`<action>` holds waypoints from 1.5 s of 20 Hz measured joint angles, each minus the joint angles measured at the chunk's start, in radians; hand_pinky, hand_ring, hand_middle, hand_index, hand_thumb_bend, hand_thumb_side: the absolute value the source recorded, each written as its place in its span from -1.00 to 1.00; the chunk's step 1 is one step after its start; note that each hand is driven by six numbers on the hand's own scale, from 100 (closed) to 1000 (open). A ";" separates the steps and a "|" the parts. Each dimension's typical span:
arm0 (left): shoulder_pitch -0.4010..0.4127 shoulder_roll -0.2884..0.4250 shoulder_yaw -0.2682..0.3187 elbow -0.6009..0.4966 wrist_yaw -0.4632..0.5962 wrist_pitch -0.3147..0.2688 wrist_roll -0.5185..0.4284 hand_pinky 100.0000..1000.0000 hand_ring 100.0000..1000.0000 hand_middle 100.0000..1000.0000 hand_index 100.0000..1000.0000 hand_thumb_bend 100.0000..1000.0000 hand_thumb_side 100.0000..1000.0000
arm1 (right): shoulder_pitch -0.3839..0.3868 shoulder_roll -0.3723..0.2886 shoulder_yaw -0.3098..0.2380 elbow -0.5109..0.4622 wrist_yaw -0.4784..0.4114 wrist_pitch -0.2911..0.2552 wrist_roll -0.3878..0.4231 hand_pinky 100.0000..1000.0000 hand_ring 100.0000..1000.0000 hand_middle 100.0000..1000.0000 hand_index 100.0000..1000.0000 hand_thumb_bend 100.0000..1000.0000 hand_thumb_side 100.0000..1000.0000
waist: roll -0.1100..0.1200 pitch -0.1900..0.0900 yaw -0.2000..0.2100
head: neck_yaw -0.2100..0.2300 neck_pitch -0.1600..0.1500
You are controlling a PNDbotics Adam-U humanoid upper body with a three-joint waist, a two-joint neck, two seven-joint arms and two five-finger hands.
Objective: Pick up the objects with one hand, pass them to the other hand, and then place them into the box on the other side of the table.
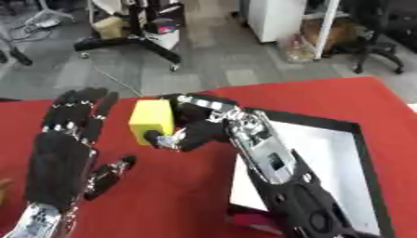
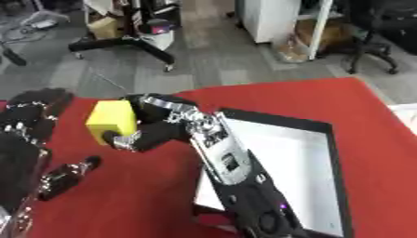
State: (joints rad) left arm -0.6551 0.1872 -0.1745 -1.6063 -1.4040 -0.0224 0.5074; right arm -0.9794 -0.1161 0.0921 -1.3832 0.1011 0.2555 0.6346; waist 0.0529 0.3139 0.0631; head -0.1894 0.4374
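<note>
Two hands meet over the red table (image 1: 187, 195). Right hand (image 1: 195, 128) has its fingers and thumb curled around a yellow block (image 1: 152, 118), held above the table. Left hand (image 1: 61, 153) waits just beside it, fingers straight, palm away from the camera. Behind the right arm lies the box (image 1: 358, 139).

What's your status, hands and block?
Right hand shut on yellow block, held up over red table. Left hand open beside it, apart. Box at right, nothing between.

The right hand (image 1: 194, 124) sits at the centre of the frame, its fingers (image 1: 165, 139) curled in a pinch. The left hand (image 1: 61, 158) is at lower left, open, fingers up.
</note>
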 measured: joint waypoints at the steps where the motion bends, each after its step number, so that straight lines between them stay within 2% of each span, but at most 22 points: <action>1: 0.008 0.017 0.003 -0.009 0.005 0.002 -0.003 0.66 0.58 0.47 0.71 1.00 -0.99 | 0.007 -0.007 -0.004 -0.003 -0.007 0.002 -0.002 0.90 0.54 0.07 0.23 -1.00 -1.00 | 0.000 -0.004 -0.004 | -0.004 0.006; 4: 0.030 0.064 0.011 -0.040 0.024 0.009 -0.009 0.66 0.58 0.47 0.71 1.00 -0.99 | 0.022 -0.035 -0.011 -0.018 -0.030 0.008 -0.010 0.90 0.54 0.07 0.23 -1.00 -1.00 | 0.000 -0.022 -0.010 | -0.014 0.022; 5: 0.032 0.072 0.012 -0.046 0.030 0.010 -0.010 0.64 0.57 0.45 0.70 0.87 -0.98 | 0.023 -0.039 -0.012 -0.022 -0.036 0.009 -0.011 0.88 0.54 0.10 0.25 -1.00 -1.00 | 0.000 -0.022 -0.010 | -0.016 0.026; 6: 0.034 0.079 0.013 -0.049 0.034 0.011 -0.012 0.64 0.57 0.45 0.69 0.86 -0.97 | 0.026 -0.041 -0.013 -0.023 -0.038 0.009 -0.013 0.88 0.54 0.10 0.26 -1.00 -1.00 | 0.000 -0.022 -0.013 | -0.017 0.032; 8: 0.059 0.098 0.028 -0.051 0.049 0.019 -0.014 0.64 0.57 0.45 0.69 0.85 -0.98 | 0.051 -0.054 -0.021 -0.029 -0.038 0.000 -0.024 0.87 0.54 0.11 0.26 -1.00 -1.00 | -0.002 -0.039 -0.040 | -0.017 0.063; 10: 0.098 0.132 0.046 -0.068 0.066 0.032 -0.007 0.64 0.57 0.45 0.69 0.84 -0.98 | 0.092 -0.095 -0.027 -0.046 -0.037 -0.020 -0.038 0.87 0.53 0.11 0.26 -1.00 -1.00 | -0.003 -0.057 -0.053 | -0.016 0.091; 12: 0.127 0.178 0.064 -0.092 0.088 0.046 -0.002 0.64 0.57 0.45 0.69 0.84 -0.97 | 0.121 -0.139 -0.028 -0.060 -0.045 -0.045 -0.046 0.86 0.53 0.12 0.27 -1.00 -1.00 | -0.008 -0.057 -0.059 | -0.011 0.111; 15: 0.154 0.253 0.083 -0.126 0.132 0.067 -0.004 0.64 0.57 0.46 0.68 0.85 -0.96 | 0.154 -0.210 -0.027 -0.066 -0.070 -0.091 -0.049 0.85 0.53 0.13 0.28 -0.98 -1.00 | -0.012 -0.058 -0.065 | 0.000 0.124; 21: 0.200 0.381 0.118 -0.184 0.234 0.105 -0.009 0.63 0.57 0.46 0.66 0.85 -0.94 | 0.254 -0.332 -0.041 -0.059 -0.077 -0.193 -0.054 0.83 0.54 0.17 0.32 -0.91 -1.00 | -0.013 -0.058 -0.075 | 0.013 0.124; 25: 0.227 0.446 0.143 -0.215 0.288 0.115 0.002 0.62 0.57 0.46 0.66 0.87 -0.95 | 0.321 -0.389 -0.060 -0.046 -0.045 -0.260 -0.050 0.82 0.61 0.32 0.45 -0.61 -1.00 | -0.013 -0.058 -0.075 | 0.018 0.124; 26: 0.231 0.458 0.148 -0.221 0.298 0.117 0.006 0.62 0.57 0.46 0.66 0.87 -0.95 | 0.332 -0.399 -0.064 -0.044 -0.035 -0.278 -0.045 0.82 0.61 0.32 0.45 -0.61 -1.00 | -0.013 -0.058 -0.075 | 0.018 0.124; 27: 0.235 0.468 0.152 -0.227 0.304 0.118 0.008 0.62 0.57 0.46 0.66 0.89 -0.95 | 0.339 -0.408 -0.067 -0.040 -0.025 -0.295 -0.041 0.86 0.74 0.57 0.68 -0.15 -0.91 | -0.013 -0.058 -0.075 | 0.019 0.124; 28: 0.238 0.477 0.156 -0.230 0.309 0.120 0.011 0.62 0.57 0.46 0.66 0.89 -0.95 | 0.348 -0.416 -0.070 -0.039 -0.014 -0.312 -0.035 0.89 0.78 0.62 0.73 -0.12 -0.86 | -0.013 -0.058 -0.075 | 0.020 0.124; 29: 0.244 0.486 0.160 -0.233 0.312 0.122 0.013 0.63 0.57 0.46 0.66 0.89 -0.94 | 0.356 -0.423 -0.073 -0.039 -0.003 -0.329 -0.027 0.97 0.90 0.79 0.90 -0.02 -0.71 | -0.012 -0.058 -0.075 | 0.021 0.123; 30: 0.248 0.493 0.164 -0.235 0.315 0.124 0.016 0.63 0.57 0.46 0.66 0.90 -0.94 | 0.364 -0.429 -0.076 -0.040 0.009 -0.345 -0.019 1.00 1.00 0.88 0.98 0.04 -0.66 | -0.012 -0.058 -0.074 | 0.023 0.123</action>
State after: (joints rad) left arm -0.4075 0.6801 -0.0101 -1.8412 -1.0885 0.1014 0.5230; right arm -0.6153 -0.5456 0.0159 -1.4234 0.1097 -0.0895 0.6156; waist 0.0407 0.2555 -0.0110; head -0.1666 0.5602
